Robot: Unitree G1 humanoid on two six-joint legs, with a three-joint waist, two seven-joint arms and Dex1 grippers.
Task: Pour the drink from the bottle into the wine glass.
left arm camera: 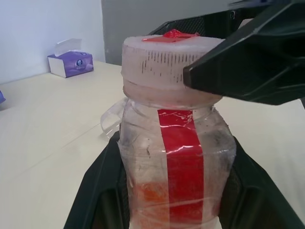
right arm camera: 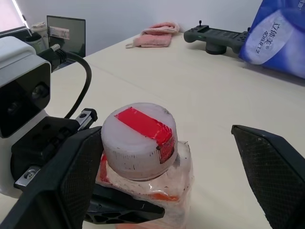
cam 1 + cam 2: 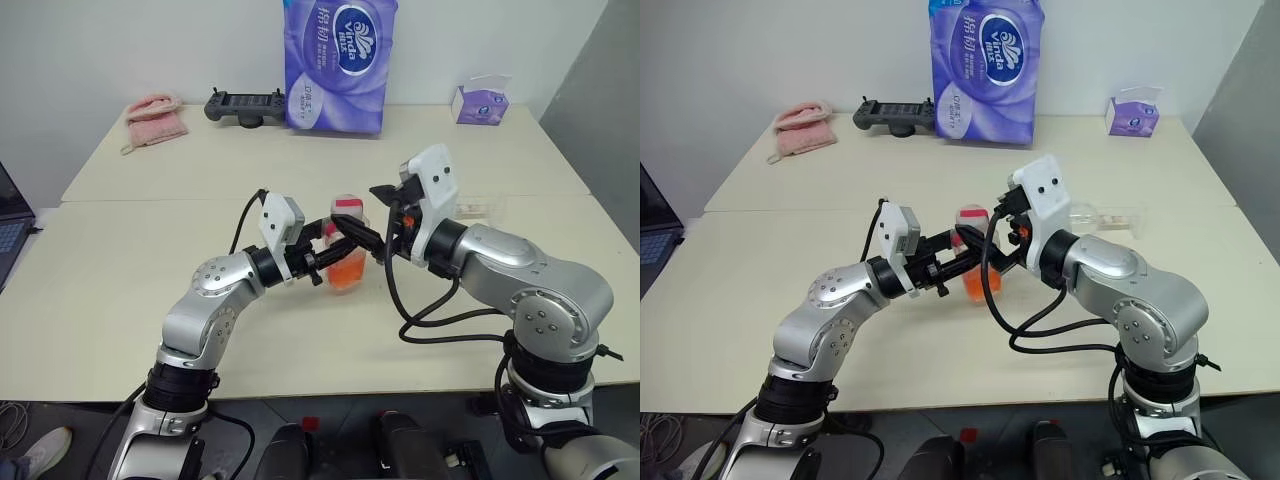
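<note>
Two cream tables [image 3: 120,300] meet under your arms — one bottle [image 3: 346,250] sits upright, pinched by your left gripper [image 3: 335,262]. Your right gripper [image 2: 162,176] is spread around its cap [image 2: 138,140]; one wine glass [image 3: 1108,217] lies just beyond that arm.

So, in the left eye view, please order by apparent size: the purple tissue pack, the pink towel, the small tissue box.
1. Purple tissue pack, largest.
2. Pink towel.
3. Small tissue box, smallest.
All lie at the table's far side, so the order is fair.
</note>
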